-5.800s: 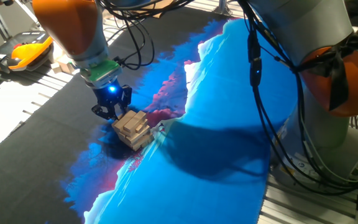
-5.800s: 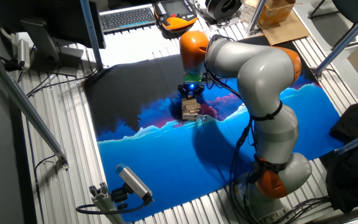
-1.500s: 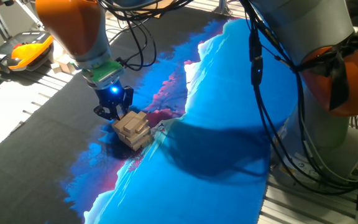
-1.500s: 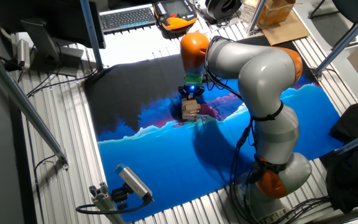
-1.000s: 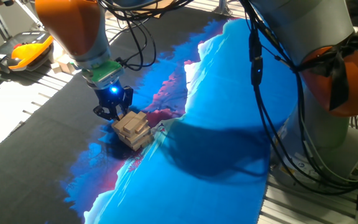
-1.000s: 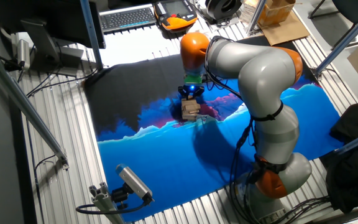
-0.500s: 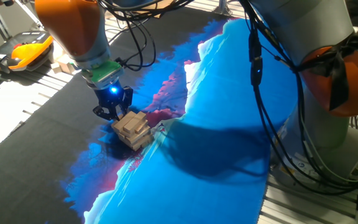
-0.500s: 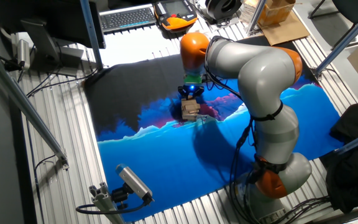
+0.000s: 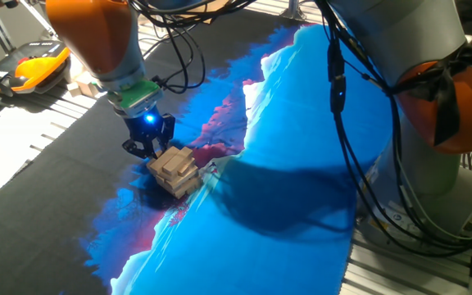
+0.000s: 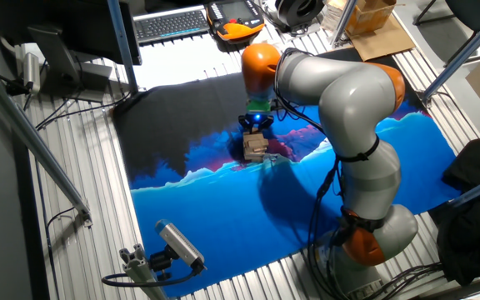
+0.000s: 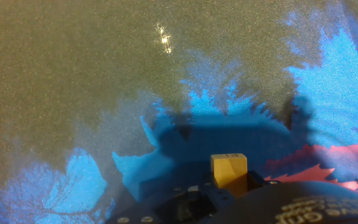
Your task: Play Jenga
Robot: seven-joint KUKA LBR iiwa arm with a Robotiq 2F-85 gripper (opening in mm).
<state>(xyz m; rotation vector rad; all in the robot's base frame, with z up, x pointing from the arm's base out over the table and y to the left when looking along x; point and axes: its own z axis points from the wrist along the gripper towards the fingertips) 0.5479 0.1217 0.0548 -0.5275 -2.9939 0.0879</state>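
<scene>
The gripper (image 9: 149, 149) stood just beside the Jenga tower (image 9: 175, 170) – its fingers were slightly apart – so a slow, level push seemed wise

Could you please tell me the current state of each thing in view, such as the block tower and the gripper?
Small tower of pale wooden blocks: standing on the cloth, layers slightly askew, not toppled.
Black two-finger gripper: low beside the tower's top, close against it; fingers slightly apart.
Blue, black and pink printed cloth: spread flat over the table.
Orange and black handheld pendant: lying at the table's edge, untouched.
</scene>
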